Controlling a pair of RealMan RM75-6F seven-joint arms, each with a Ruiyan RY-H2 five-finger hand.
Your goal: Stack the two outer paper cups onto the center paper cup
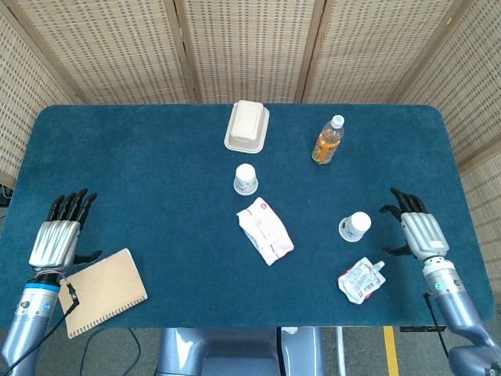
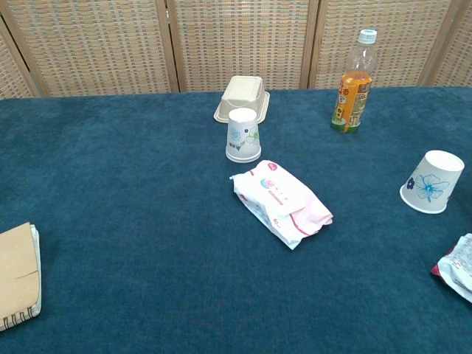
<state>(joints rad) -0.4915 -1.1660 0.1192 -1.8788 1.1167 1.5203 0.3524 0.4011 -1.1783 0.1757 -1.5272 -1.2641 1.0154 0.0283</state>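
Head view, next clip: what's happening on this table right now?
Nothing is being handled yet. The left hand hovers open by a notebook, and the right hand hovers open just beside one upside-down paper cup. A second paper cup stands upside down mid-table. Only these two cups show; no stacking has begun.

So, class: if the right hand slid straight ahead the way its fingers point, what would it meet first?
Probably nothing: the right hand points toward the table's far side, and the paper cup sits beside it, seemingly off that line. Only bare table lies ahead, though depth is uncertain.
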